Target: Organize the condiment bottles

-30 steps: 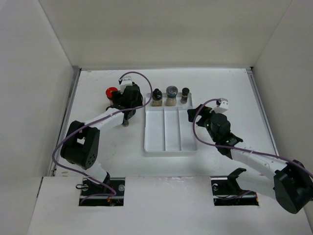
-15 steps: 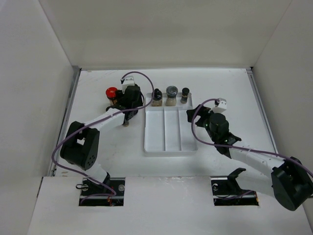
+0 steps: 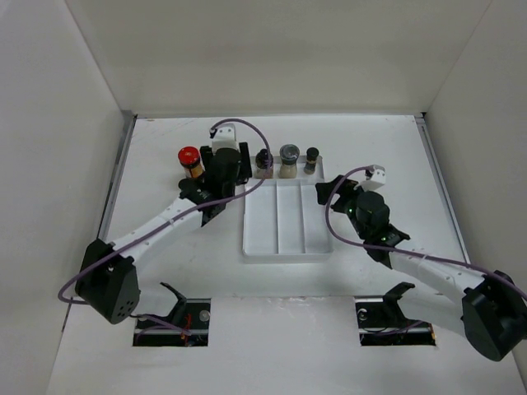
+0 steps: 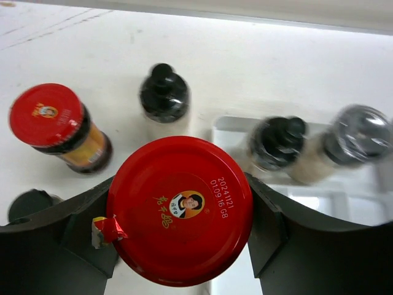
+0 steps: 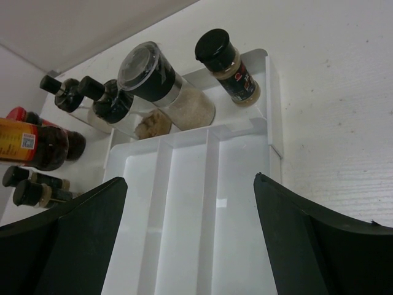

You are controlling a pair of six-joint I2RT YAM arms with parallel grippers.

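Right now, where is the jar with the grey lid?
In the top view, the grey-lidded jar stands at the far end of the white tray, between the left black-capped jar and the right black-capped jar.

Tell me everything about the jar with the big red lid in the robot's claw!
The red-capped jar is seen from straight above, so its shiny red cap hides the body. The cap carries a portrait logo, yellow characters and a printed code, and a torn scrap of seal sticks out at its edge. The jar is upright, clamped on both sides by the dark fingers of the left gripper, beside the left edge of the white tray. Whether it touches the table cannot be told.
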